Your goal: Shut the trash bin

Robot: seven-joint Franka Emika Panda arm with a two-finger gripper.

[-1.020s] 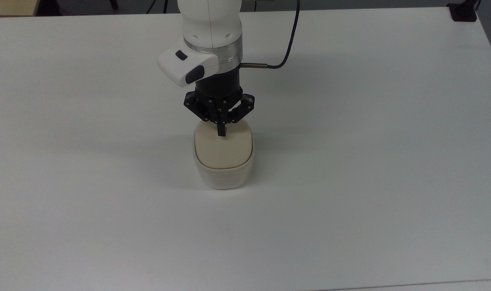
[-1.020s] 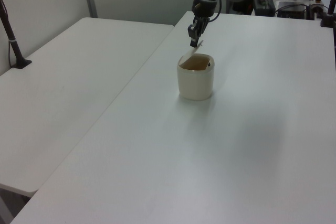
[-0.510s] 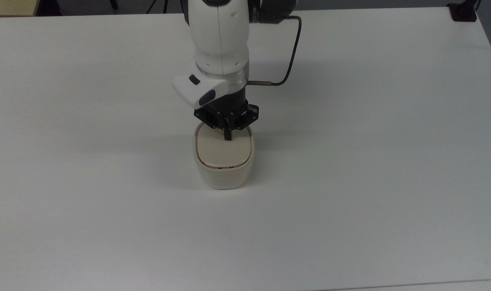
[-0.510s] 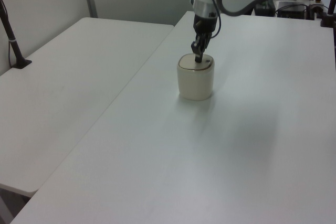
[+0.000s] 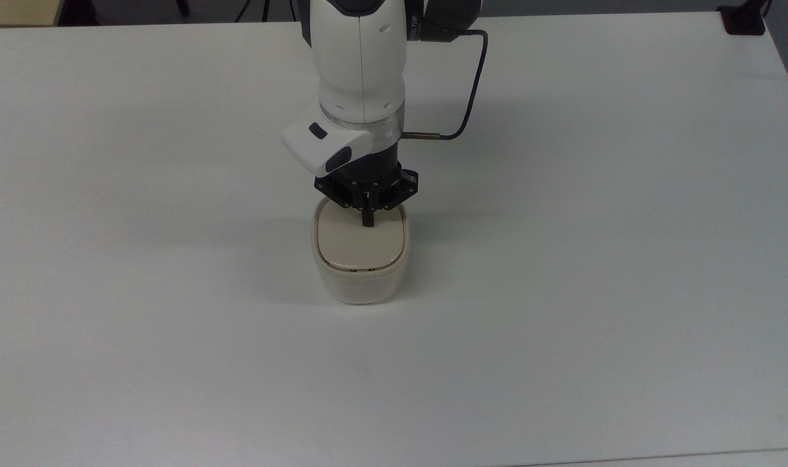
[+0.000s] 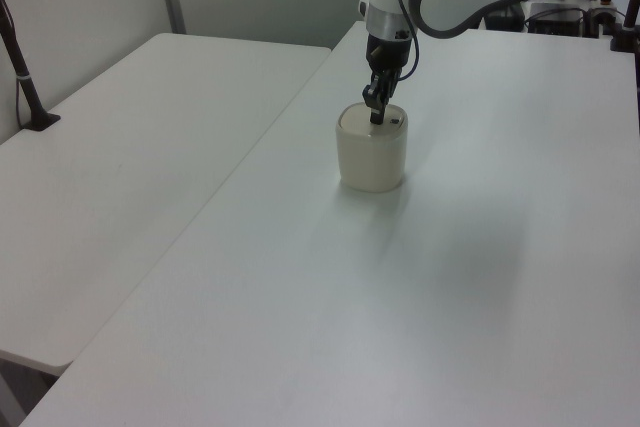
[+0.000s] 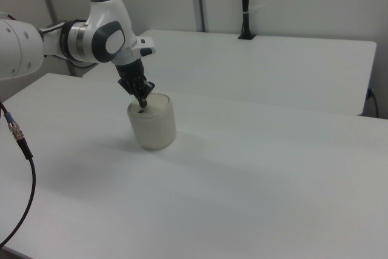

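Stood mid-table (image 5: 173, 324): bin (image 5: 360, 285), cream, lid (image 5: 358, 246) flat and shut; faint lettering on its front, unreadable; pressed onto the lid's far part: gripper (image 5: 367, 221), fingers together, holding nothing; small dark button (image 6: 397, 119) just beside the tips.

no readable text, label, brand or number stands out anywhere. the trash bin (image 5: 360, 259) carries a faint embossed mark low on its front wall in the top view, too small to make out. the robot arm (image 5: 358, 71) shows tiny pale lettering beside its dark joint, also unreadable.
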